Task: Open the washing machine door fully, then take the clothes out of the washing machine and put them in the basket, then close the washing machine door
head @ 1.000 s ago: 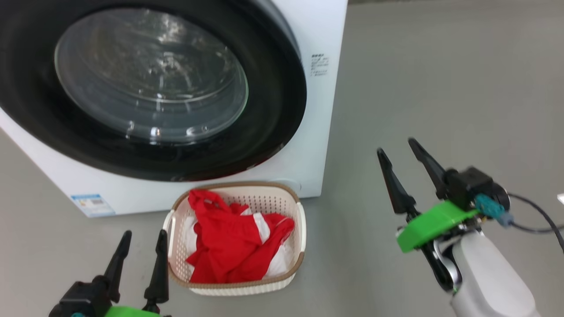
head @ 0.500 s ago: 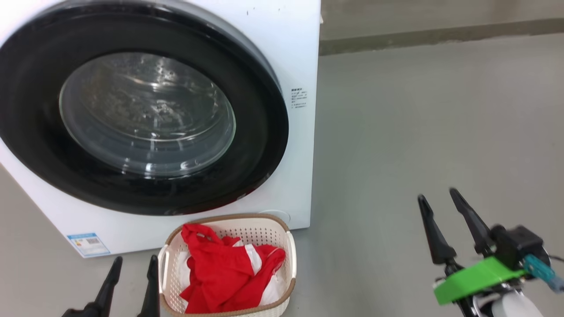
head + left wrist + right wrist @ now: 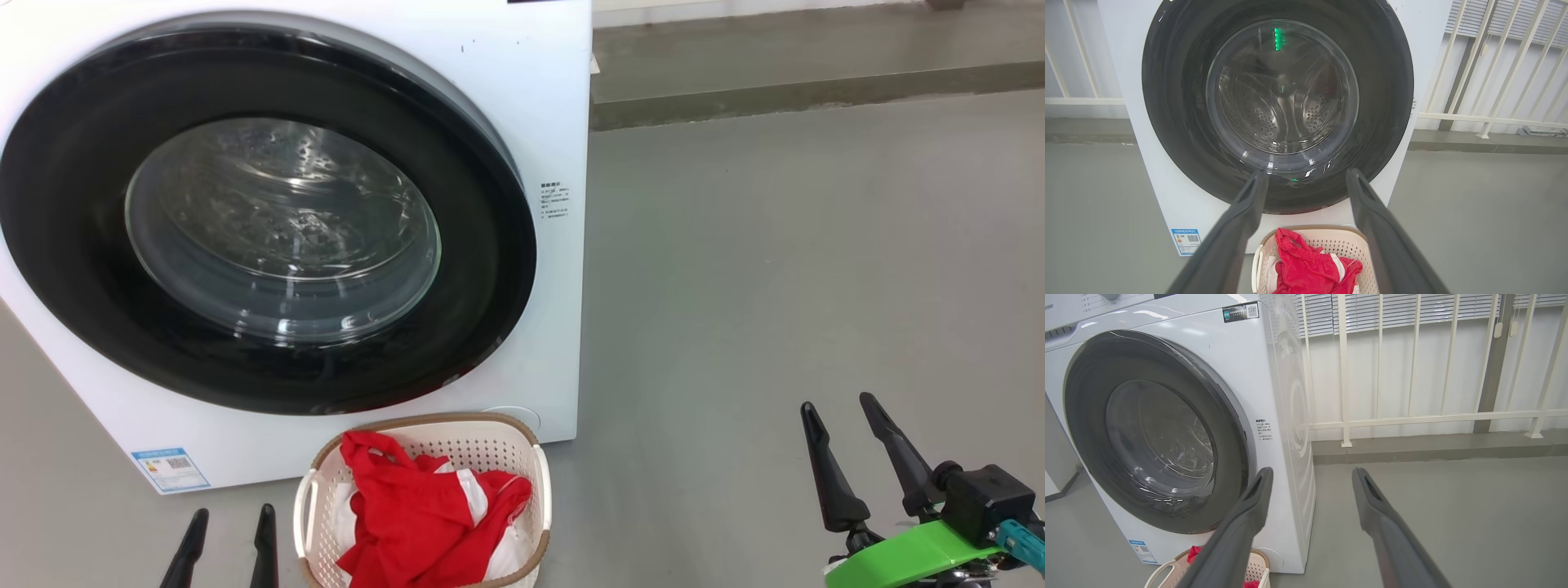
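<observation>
The fingers (image 3: 831, 482) of the right gripper (image 3: 837, 404) stand spread apart and grasp nothing, at 4 o'clock in the head view over bare grey floor (image 3: 775, 286). The left gripper (image 3: 231, 516), at 7 o'clock, also has its fingers (image 3: 264, 551) parted and empty, just beside the basket (image 3: 490, 449). The basket stands on the floor at 6 o'clock, close in front of the washing machine (image 3: 555, 106), and the red and white clothes (image 3: 408, 523) lie heaped inside it. The washing machine door (image 3: 490, 269) sits shut against the white front, at 10 o'clock. A blue sticker (image 3: 170, 468) marks the machine's lower corner at 8 o'clock.
</observation>
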Motion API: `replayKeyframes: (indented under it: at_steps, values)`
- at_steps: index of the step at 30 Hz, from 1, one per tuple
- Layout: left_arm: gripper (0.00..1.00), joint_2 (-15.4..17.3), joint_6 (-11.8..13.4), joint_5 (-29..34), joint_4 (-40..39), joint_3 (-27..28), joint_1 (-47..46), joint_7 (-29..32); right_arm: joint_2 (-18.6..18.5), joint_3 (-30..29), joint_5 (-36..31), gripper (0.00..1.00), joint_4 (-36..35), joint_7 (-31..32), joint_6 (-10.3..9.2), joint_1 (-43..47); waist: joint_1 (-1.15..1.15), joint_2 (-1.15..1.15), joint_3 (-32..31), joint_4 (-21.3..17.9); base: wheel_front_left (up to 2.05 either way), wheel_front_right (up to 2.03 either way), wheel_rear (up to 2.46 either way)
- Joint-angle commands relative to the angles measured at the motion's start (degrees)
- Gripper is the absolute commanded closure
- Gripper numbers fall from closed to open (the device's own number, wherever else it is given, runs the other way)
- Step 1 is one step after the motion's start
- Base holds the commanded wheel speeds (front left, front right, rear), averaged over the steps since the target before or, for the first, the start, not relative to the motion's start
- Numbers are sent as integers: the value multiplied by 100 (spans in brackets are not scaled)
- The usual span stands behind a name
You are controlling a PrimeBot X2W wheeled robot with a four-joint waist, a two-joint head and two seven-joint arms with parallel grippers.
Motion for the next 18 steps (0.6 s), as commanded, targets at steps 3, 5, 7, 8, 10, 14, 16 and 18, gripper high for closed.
replayKeyframes:
  at_steps: [3,5,7,8,10,14,16,18]
  values:
    - [0,73,-33,19,-177,234,-83,-69,-20,66,-65,0,-202,-37,-6,-61,0,0,-13,-4,0,0,0]
    - [0,73,-33,28,-173,236,-74,-69,-8,64,-82,0,-206,-37,-6,-52,0,0,-21,-7,0,0,0]
    - [0,73,-33,27,-174,254,-68,-69,1,69,-93,0,-206,-37,-6,-46,0,0,-30,-15,0,0,0]
    - [0,72,-33,24,-175,264,-64,-69,7,75,-97,0,-205,-37,-6,-43,0,0,-35,-20,0,0,0]
    - [0,72,-33,23,-172,270,-57,-69,14,91,-105,0,-199,-37,-6,-35,0,0,-45,-26,0,0,0]
    - [0,76,-33,25,-161,267,-45,-69,20,113,-123,0,-190,-37,-6,-21,0,0,-59,-32,0,0,0]
    - [0,77,-33,23,-163,273,-37,-69,14,129,-138,0,-182,-37,-6,-22,0,0,-61,-42,0,0,0]
    - [0,77,-33,29,-170,271,-22,-69,0,146,-155,0,-173,-37,-6,-27,0,0,-60,-46,0,0,0]
